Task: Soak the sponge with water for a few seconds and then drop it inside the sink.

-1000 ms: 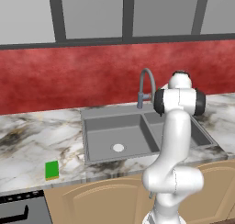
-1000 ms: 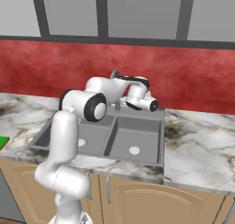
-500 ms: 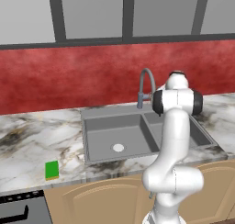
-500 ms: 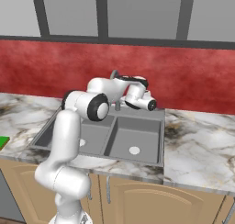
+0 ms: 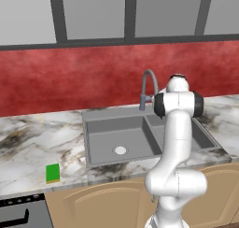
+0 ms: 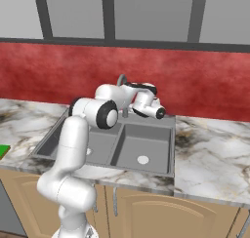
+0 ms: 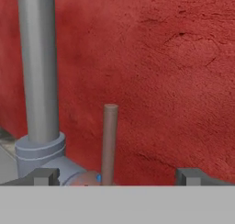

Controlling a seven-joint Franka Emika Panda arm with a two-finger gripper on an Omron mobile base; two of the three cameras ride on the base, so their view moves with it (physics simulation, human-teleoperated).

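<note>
Only the arm moved; flat green sponge (image 5: 52, 173) lies on counter (image 5: 28, 147)

A marbled bench (image 5: 32, 147) runs beneath the red wall (image 5: 70, 82); grey window panes (image 5: 93, 12) sit above that wall, tan cabinet doors (image 6: 161, 217) under the bench.

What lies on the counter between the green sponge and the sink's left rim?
Nothing: in the left base view, bare marble counter separates the sponge from the sink.
</note>
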